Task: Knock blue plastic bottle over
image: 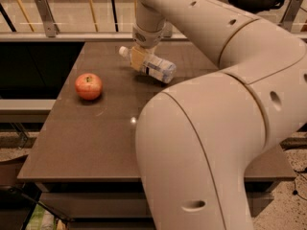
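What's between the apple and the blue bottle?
Just bare table between the apple and blue bottle, in the camera view. The tool sits at the bottle's neck.

1. The blue plastic bottle (158, 68) is clear and bluish, with a white cap and a white-blue label.
2. It is tipped far over, almost on its side.
3. The gripper (138, 60) is at its neck, with the cap on one side and the body on the other.
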Tool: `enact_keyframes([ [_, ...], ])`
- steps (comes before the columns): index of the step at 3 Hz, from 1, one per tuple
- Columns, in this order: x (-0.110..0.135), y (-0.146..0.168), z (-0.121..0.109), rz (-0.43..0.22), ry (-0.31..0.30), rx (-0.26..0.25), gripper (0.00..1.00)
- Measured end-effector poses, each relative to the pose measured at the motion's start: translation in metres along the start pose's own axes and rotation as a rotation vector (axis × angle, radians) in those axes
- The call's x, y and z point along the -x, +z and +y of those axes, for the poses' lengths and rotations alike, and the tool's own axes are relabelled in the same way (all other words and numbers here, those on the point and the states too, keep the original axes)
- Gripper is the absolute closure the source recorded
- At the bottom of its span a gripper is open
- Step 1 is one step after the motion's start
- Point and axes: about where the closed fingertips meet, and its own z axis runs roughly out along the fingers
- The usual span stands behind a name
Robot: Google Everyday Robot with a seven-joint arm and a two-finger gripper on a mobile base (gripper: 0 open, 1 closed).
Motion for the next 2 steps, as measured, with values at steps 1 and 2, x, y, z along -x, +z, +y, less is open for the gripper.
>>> enact_keyframes([
  [1, 0.003, 0.016, -0.01, -0.011, -0.012, 0.018, 1.0],
  [2, 0.009, 0.032, -0.014, -0.041, -0.019, 0.048, 1.0],
])
